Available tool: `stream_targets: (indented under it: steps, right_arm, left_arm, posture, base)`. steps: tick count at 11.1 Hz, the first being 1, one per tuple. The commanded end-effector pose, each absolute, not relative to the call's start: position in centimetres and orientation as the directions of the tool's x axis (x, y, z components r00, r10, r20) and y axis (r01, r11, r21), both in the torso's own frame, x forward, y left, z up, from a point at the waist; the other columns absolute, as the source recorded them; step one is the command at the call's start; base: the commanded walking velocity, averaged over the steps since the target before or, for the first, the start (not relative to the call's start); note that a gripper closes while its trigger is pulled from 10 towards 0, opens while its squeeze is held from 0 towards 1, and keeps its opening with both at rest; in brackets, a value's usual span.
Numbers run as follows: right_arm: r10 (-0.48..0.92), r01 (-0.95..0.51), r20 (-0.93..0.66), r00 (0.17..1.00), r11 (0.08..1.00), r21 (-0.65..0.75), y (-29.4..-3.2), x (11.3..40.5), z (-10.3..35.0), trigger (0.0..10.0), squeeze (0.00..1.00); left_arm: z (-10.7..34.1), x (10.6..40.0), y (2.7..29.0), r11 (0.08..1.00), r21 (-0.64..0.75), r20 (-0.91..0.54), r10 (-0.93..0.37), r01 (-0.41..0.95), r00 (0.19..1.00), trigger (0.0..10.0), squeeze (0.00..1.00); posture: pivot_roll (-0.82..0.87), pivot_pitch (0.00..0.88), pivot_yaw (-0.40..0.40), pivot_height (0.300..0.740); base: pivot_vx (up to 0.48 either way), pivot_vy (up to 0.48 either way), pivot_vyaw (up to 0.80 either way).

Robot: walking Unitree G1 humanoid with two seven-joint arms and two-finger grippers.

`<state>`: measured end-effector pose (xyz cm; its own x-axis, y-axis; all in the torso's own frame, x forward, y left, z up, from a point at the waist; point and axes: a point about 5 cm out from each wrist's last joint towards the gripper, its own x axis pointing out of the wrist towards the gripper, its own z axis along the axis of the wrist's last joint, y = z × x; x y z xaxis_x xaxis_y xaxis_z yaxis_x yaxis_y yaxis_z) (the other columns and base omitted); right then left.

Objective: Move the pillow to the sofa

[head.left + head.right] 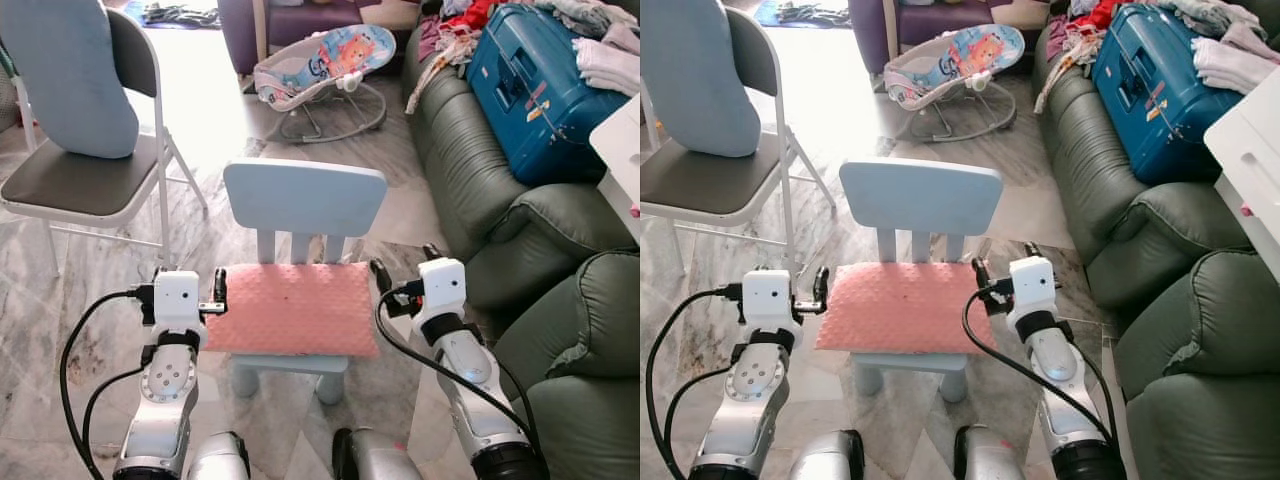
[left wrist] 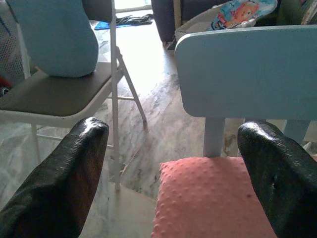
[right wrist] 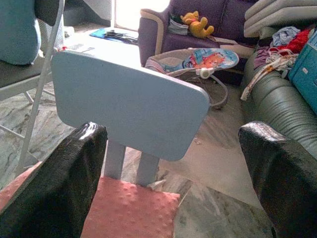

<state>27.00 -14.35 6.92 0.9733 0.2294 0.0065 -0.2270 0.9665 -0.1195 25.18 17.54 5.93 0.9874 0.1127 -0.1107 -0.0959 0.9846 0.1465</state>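
Note:
A pink dotted pillow (image 1: 295,308) lies flat on the seat of a small light-blue child's chair (image 1: 305,198) right in front of me. My left gripper (image 1: 187,280) is open at the pillow's left edge, and that edge's corner (image 2: 208,198) sits between its fingers. Open as well, my right gripper (image 1: 406,262) is at the pillow's right edge, where the pillow's corner (image 3: 133,208) lies low beside one finger (image 3: 59,183). Neither gripper holds anything. The dark green leather sofa (image 1: 470,150) runs along the right side.
A blue suitcase (image 1: 530,80) and piled clothes (image 1: 610,55) lie on the sofa's far seats. A folding chair (image 1: 90,185) with a light-blue pillow (image 1: 70,75) stands at the left. A baby bouncer (image 1: 325,65) is behind the child's chair. White furniture (image 1: 622,160) juts in at the right.

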Motion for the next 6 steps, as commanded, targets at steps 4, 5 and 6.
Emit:
stream_targets:
  steps: [4, 5, 6]
  right_arm:
    - [0.218, -0.217, 0.001, 0.976, 0.969, -0.116, -14.74, 26.95, 6.94, 10.0, 0.0]
    - [0.221, -0.219, 0.003, 0.975, 0.969, -0.113, -14.74, 26.98, 6.94, 10.0, 0.0]
    - [0.222, -0.22, 0.004, 0.975, 0.969, -0.111, -14.73, 26.99, 6.94, 10.0, 0.0]
  left_arm:
    - [6.12, 25.22, 17.57, 0.986, 0.142, -0.112, 0.107, -0.091, 0.988, 10.0, 0.0]
    - [6.11, 25.22, 17.59, 0.986, 0.143, -0.112, 0.106, -0.09, 0.988, 10.0, 0.0]
    - [6.1, 25.21, 17.62, 0.985, 0.145, -0.112, 0.106, -0.089, 0.988, 10.0, 0.0]
  posture:
    - [-0.02, 0.142, -0.057, 0.7]
    - [-0.02, 0.141, -0.057, 0.695]
    - [-0.02, 0.14, -0.057, 0.685]
  base:
    - [0.0, 0.0, 0.0]
    - [0.0, 0.0, 0.0]
    - [0.0, 0.0, 0.0]
